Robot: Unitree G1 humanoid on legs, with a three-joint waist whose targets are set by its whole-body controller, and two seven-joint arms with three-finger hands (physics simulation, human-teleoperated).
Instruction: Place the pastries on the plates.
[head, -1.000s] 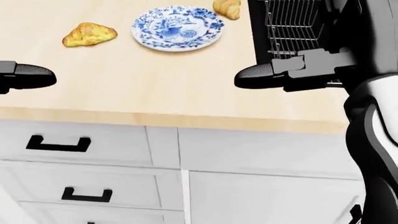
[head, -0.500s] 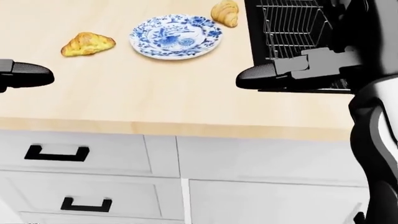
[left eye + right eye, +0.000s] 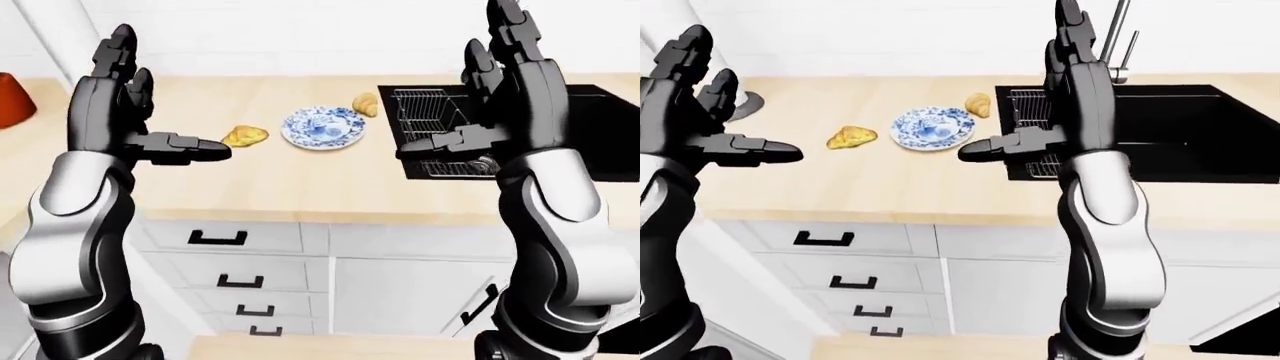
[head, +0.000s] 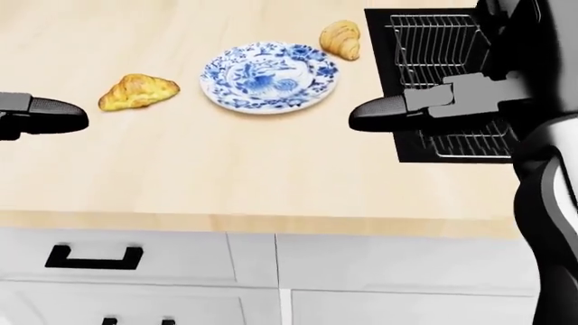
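Note:
A blue-and-white plate (image 4: 268, 76) lies on the wooden counter (image 4: 225, 169). One croissant (image 4: 138, 91) lies to its left. A second croissant (image 4: 341, 38) lies at its upper right, near the sink. Both are on the counter, apart from the plate. My left hand (image 3: 150, 105) is raised, open and empty, nearer to me than the left croissant. My right hand (image 3: 465, 90) is raised, open and empty, over the sink's left edge. In the head view the thumbs and part of the right hand and arm show.
A black sink (image 4: 469, 88) with a wire rack (image 4: 442, 47) is set in the counter at the right, with a faucet (image 3: 1118, 37) behind it. A red object (image 3: 12, 101) stands at the far left. White drawers with black handles (image 4: 95, 257) are below the counter edge.
The whole head view has shifted: plate, croissants and counter edge sit lower in the picture, so the camera moved. The hands keep about the same pose, open and empty.

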